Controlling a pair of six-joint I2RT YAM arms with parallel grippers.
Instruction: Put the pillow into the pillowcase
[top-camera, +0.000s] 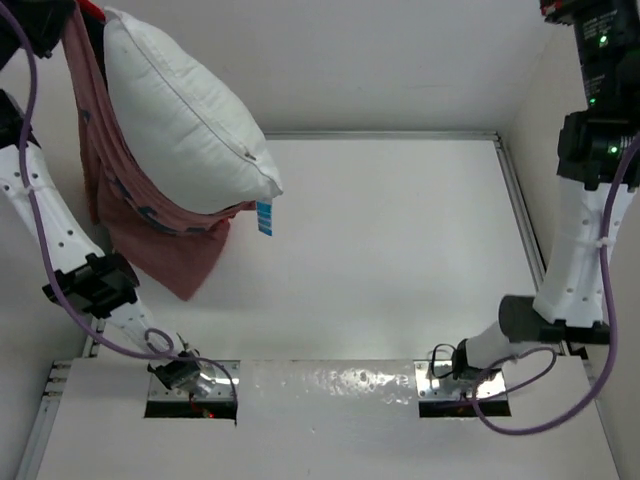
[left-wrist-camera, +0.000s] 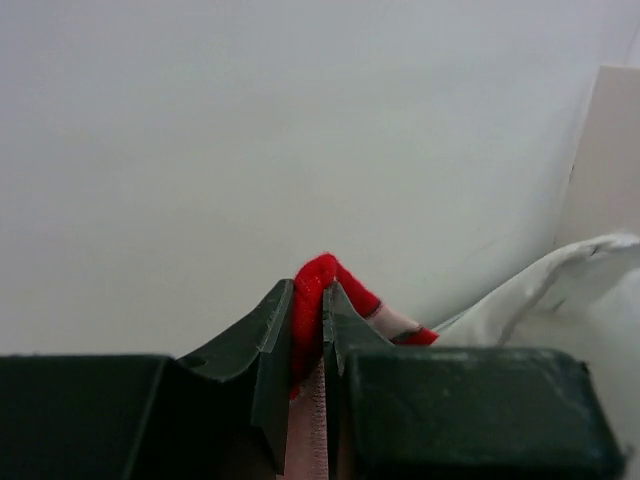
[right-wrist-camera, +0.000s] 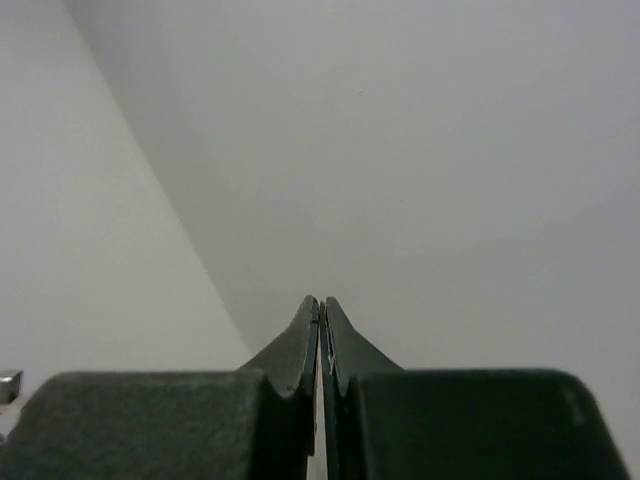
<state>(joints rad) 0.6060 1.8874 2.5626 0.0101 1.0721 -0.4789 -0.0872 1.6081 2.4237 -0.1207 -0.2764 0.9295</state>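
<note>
High at the far left, over the desk (top-camera: 400, 250): pillowcase (top-camera: 150, 225) slung as a sagging pocket, with the pillow (top-camera: 185, 115) seated only partway inside and most of its white bulk bare. Long axis slanted, from far-left top down to a corner pointing near-right. Top of the cloth cut off at the frame edge. Left fingers (left-wrist-camera: 332, 322) clamped on a red fold of pillowcase. Right fingers (right-wrist-camera: 310, 325) pressed together on nothing.

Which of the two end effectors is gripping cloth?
The left end effector: red pillowcase fabric is pinched between its fingers. The right end effector is shut with nothing between its fingers.
</note>
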